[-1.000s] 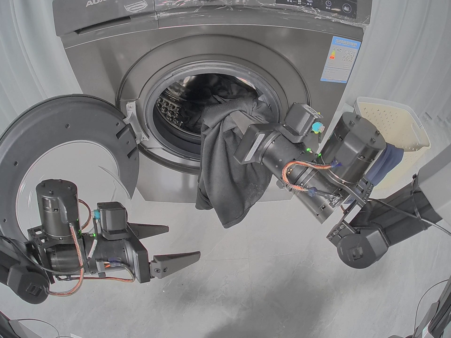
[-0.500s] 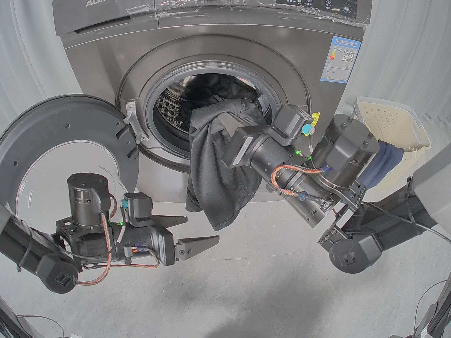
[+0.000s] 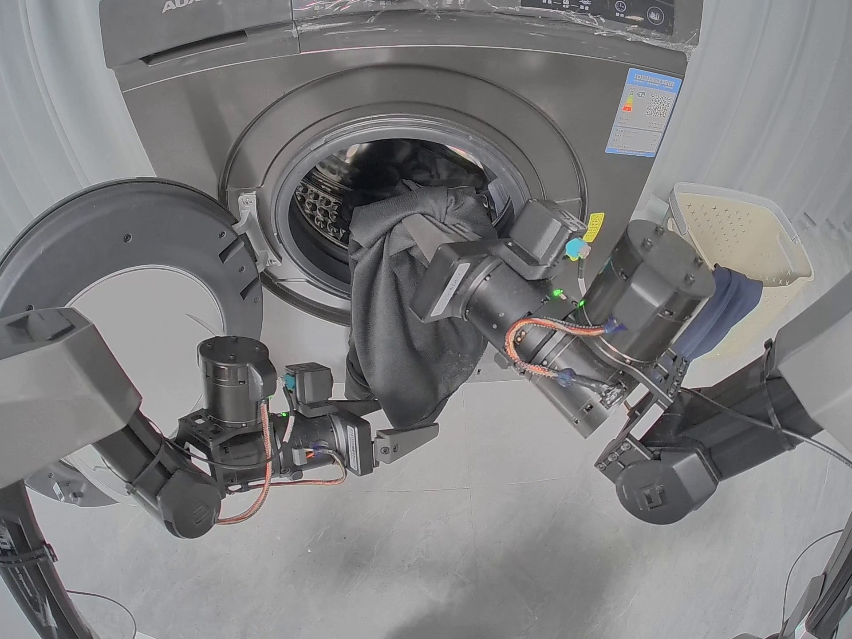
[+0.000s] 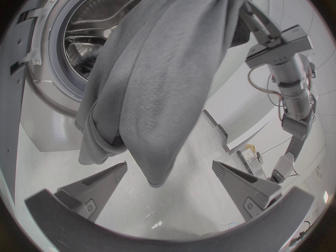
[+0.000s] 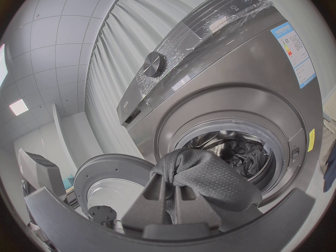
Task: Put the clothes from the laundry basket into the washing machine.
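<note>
1. The right gripper (image 5: 170, 189) is pinching a bunched fold of the dark grey garment (image 3: 399, 330), its fingers pressed together on the cloth. It is holding it up just in front of the washing machine (image 3: 204, 99), at the rim of the drum opening (image 3: 293, 250)
2. The garment is hanging mostly outside the drum: its top is resting near the opening's lower right rim, while its long tail is drooping down past the front panel towards the floor
3. The left gripper (image 4: 168, 165) is sitting just under that tail with its fingers spread wide and the hem dangling between them; whether the cloth is brushing a finger, I cannot tell
4. The step in hand looks like loading this one garment. Dark clothes (image 5: 241, 154) are already lying inside the drum, and a blue garment (image 3: 732, 299) is draping over the rim of the laundry basket (image 3: 754, 224) beside the machine's right edge, so the task seems partway through
5. The next move is probably calling for the left fingers to close on the hem and lift it, so both arms can feed the whole length over the rim. The tail needs gathering up, or it is likely to trail outside by the open door (image 3: 115, 241)
</note>
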Tool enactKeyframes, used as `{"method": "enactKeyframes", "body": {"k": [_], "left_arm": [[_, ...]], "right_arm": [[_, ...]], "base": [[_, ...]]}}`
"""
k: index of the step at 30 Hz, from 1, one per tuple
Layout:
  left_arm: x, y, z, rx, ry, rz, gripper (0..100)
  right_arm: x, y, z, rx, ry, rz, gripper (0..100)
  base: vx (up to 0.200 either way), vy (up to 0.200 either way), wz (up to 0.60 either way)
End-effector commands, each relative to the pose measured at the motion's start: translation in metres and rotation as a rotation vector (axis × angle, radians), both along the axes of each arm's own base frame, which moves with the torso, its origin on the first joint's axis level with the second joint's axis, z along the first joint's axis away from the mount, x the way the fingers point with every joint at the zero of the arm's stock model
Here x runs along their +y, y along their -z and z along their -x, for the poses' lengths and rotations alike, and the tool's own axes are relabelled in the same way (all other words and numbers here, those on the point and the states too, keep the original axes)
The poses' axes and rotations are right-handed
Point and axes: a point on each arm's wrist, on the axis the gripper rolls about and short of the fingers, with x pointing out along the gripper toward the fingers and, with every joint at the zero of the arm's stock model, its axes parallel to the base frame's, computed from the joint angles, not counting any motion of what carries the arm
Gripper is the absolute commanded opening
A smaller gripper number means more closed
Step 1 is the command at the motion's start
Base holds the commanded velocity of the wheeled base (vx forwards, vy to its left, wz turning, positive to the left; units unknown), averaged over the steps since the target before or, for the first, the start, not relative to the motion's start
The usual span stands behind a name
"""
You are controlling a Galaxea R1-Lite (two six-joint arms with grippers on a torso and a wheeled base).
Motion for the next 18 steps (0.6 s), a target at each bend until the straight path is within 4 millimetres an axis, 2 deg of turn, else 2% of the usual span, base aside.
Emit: {"method": "enactKeyframes", "body": {"k": [1,7,14,15,18], "left_arm": [[-0.005,0.018,-0.014,0.029,-0.008,-0.014,100],[-0.008,0.012,-0.022,-0.002,-0.009,0.008,100],[-0.012,0.001,-0.017,-0.031,-0.003,0.068,100],[-0.013,0.001,-0.016,-0.031,0.001,0.068,0],[-0.015,0.000,-0.011,-0.029,0.012,0.068,0]], "right_arm": [[0.001,0.000,0.001,-0.001,-0.004,-0.001,0],[0.004,0.004,0.002,0.000,-0.012,0.000,0],[0.004,0.004,0.001,-0.001,-0.008,0.000,0],[0.004,0.004,0.001,-0.001,-0.008,0.000,0],[0.004,0.004,0.001,-0.001,-0.006,0.000,0]], "base": [[0.000,0.000,0.00],[0.000,0.000,0.00],[0.000,0.000,0.00],[0.000,0.000,0.00],[0.000,0.000,0.00]]}}
